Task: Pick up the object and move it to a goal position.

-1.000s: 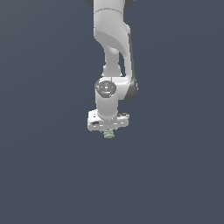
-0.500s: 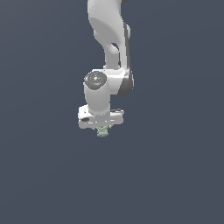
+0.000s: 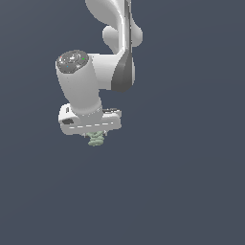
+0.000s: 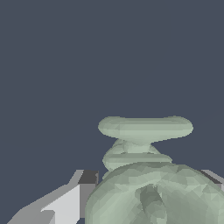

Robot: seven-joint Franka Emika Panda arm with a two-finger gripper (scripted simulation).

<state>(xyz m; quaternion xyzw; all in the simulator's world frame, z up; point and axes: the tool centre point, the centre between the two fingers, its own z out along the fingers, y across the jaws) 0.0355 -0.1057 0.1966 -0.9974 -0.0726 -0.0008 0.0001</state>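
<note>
The object (image 3: 96, 139) is a small pale grey-green knobbly figurine that hangs just under my white gripper (image 3: 95, 135) in the exterior view, mostly hidden by the gripper's body. In the wrist view the object (image 4: 148, 175) fills the near part of the picture, with stacked lumpy discs. One grey-and-white finger (image 4: 70, 201) stands close against its side; the other finger (image 4: 214, 177) barely shows at the far edge. The gripper is shut on the object and holds it in the air.
The white arm (image 3: 115, 52) rises from the gripper toward the top of the exterior view. Behind everything is a plain dark blue-grey background with no other objects visible.
The arm has moved toward the exterior view's left with the object in the gripper, and it looks larger, closer to the camera.
</note>
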